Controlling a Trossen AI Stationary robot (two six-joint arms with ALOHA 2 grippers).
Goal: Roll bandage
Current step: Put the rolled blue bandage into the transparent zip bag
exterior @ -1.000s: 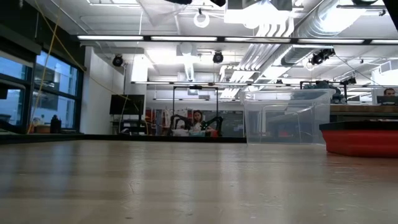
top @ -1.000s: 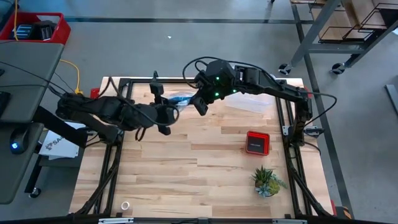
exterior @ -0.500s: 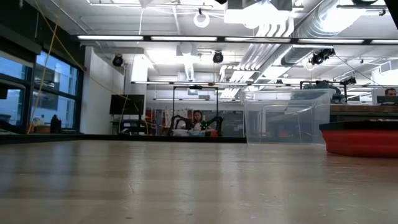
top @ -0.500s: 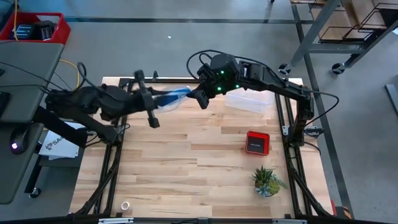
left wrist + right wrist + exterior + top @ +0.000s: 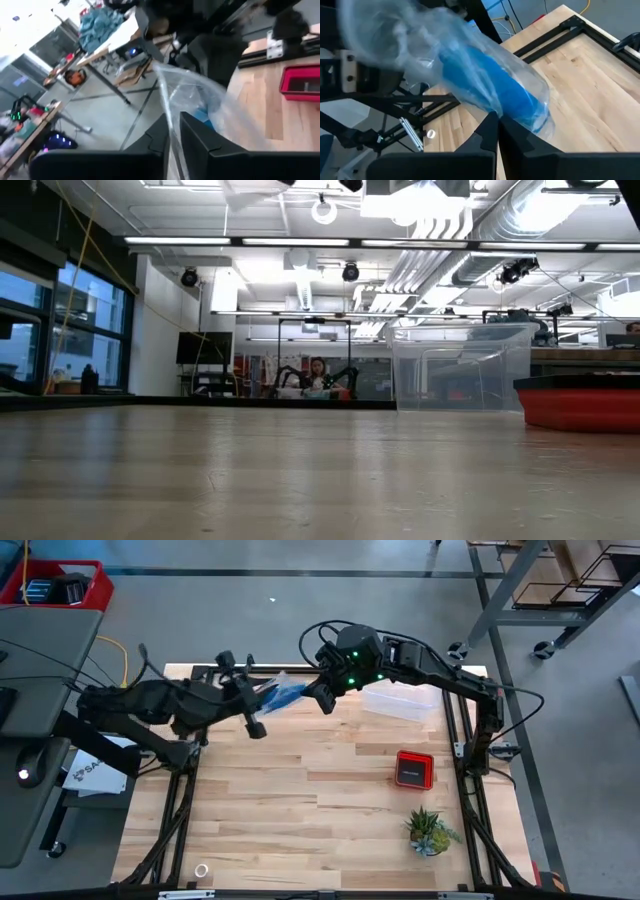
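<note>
I pinch the clear bag (image 5: 470,70) with my right gripper | bandage (image 5: 487,82) soft, light | bag slippery, hold its edge

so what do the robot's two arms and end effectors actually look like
Both arms are dark, nearly black, jointed links with loose black cables looping alongside them. The right arm carries a boxy wrist housing lit by small green lights, just behind the right end effector. The left end effector ends in two flat, squared-off black fingers, matte and unmarked. No coloured markings show on either arm.
</note>
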